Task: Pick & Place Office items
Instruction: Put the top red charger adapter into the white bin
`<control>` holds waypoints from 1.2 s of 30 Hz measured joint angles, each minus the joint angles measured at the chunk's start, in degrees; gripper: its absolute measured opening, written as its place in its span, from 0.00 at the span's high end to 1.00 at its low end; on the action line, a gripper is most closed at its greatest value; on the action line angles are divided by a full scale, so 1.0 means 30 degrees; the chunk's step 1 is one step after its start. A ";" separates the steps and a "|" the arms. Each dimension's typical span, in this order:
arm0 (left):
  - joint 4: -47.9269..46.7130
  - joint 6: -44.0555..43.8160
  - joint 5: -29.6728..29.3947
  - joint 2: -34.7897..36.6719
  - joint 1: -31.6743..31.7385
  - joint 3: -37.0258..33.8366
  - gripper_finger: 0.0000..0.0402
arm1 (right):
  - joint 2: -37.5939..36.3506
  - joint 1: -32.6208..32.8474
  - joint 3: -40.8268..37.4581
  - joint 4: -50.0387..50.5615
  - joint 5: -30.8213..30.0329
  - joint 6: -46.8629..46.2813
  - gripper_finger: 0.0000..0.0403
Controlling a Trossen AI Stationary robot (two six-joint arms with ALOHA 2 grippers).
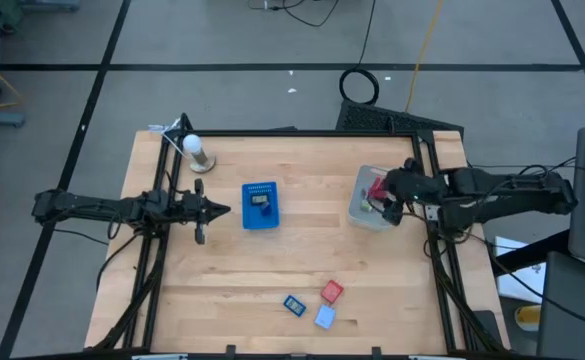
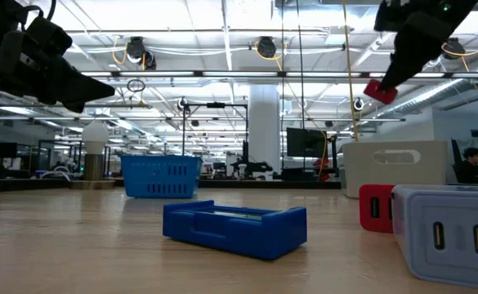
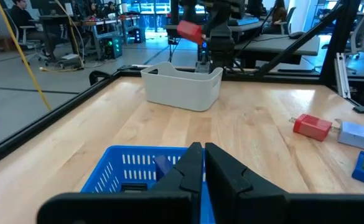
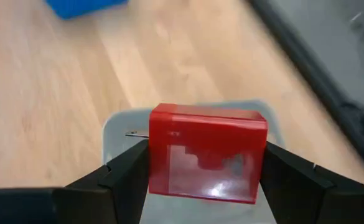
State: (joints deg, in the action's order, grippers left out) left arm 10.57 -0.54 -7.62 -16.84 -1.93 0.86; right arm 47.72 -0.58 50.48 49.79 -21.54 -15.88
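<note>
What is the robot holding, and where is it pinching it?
The right gripper holds a red block by its two opposite ends, one between each finger, above the grey bin. The left gripper is shut and holds nothing.

The translucent grey bin [image 4: 116,127] lies mostly hidden behind the red piece [image 4: 206,152] clamped between the right fingers [image 4: 116,174]. Whatever lies inside the blue basket [image 3: 129,168] beyond the left fingers [image 3: 191,165] is too blurred to name.
</note>
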 joint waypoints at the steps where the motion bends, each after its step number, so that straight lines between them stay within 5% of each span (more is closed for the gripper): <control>1: 0.0000 0.0001 0.0000 -0.0001 0.0000 0.0000 0.95 | 0.0206 -0.0438 0.0008 0.0153 0.0690 0.0118 0.38; 11: 0.0000 -0.0255 0.0000 -0.0007 0.0000 0.0022 0.95 | 0.3282 -0.3319 0.0008 0.1081 0.1779 0.0678 0.38; 27: -0.0015 -0.0254 -0.0004 -0.0007 0.0000 0.0022 0.95 | 0.7785 -0.4919 -0.1580 -0.0937 0.2785 0.2683 0.38; 36: -0.0022 -0.0254 0.0000 -0.0007 0.0000 0.0022 0.95 | 0.7768 -0.4938 -0.1580 -0.1591 0.2716 0.2743 0.23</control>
State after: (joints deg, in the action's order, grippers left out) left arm 10.50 -1.30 -7.62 -16.86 -1.93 0.93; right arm 71.03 -15.40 45.74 45.02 -13.40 -7.65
